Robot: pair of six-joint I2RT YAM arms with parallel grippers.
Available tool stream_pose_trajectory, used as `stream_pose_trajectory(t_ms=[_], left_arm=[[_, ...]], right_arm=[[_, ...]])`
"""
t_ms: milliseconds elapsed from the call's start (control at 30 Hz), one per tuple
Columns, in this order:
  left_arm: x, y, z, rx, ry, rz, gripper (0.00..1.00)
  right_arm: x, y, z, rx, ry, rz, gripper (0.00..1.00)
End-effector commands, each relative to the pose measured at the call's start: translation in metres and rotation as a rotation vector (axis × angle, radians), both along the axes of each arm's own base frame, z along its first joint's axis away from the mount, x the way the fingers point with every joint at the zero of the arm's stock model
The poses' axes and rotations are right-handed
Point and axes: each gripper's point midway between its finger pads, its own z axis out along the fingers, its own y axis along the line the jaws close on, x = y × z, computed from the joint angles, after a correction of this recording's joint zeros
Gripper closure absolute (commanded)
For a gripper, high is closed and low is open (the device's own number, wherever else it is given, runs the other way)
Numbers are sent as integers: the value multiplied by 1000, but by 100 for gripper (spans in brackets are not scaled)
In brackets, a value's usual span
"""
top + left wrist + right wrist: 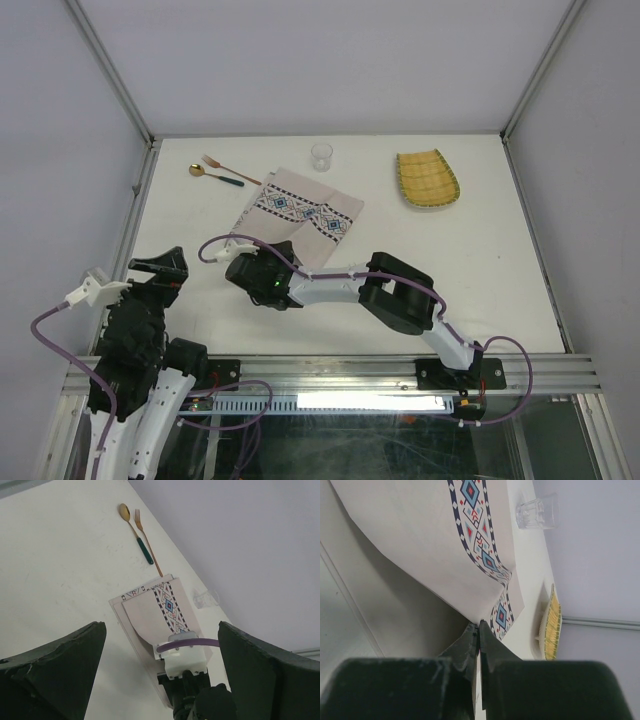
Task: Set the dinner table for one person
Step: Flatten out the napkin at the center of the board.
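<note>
On the white dinner table (480, 270) lies a pale cloth placemat (300, 210) with a blue-red patterned band. My right gripper (240, 258) is shut on its near edge, and the cloth (420, 545) rises from the pinched tips of the right gripper (480, 625). From the left wrist the placemat (145, 615) curls up off the table. My left gripper (160, 265) hovers open at the near left, holding nothing, well apart from the cloth; the wide gap of the left gripper (161, 626) frames the right arm's wrist.
A clear glass (321, 156) stands behind the placemat. A yellow leaf-shaped plate (427, 179) sits at the far right. A gold spoon (205, 173) with a green handle and a fork (225, 168) lie at the far left. Metal rails edge the table.
</note>
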Motion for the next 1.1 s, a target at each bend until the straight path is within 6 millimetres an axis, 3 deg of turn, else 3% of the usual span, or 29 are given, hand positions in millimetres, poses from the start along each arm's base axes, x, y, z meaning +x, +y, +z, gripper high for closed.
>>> stream_pose_trajectory(t_ms=[0, 500, 900, 1067], left_arm=[[6, -8, -2, -72, -21, -19, 1], [23, -19, -50, -231, 51, 0, 1], [48, -41, -102, -380, 77, -38, 1], [56, -42, -113, -415, 80, -16, 1]], right_arm=[[9, -9, 62, 111, -86, -65, 100], [17, -22, 88, 152, -122, -116, 100], [26, -35, 88, 166, -89, -159, 100], [27, -40, 87, 171, -79, -179, 100]])
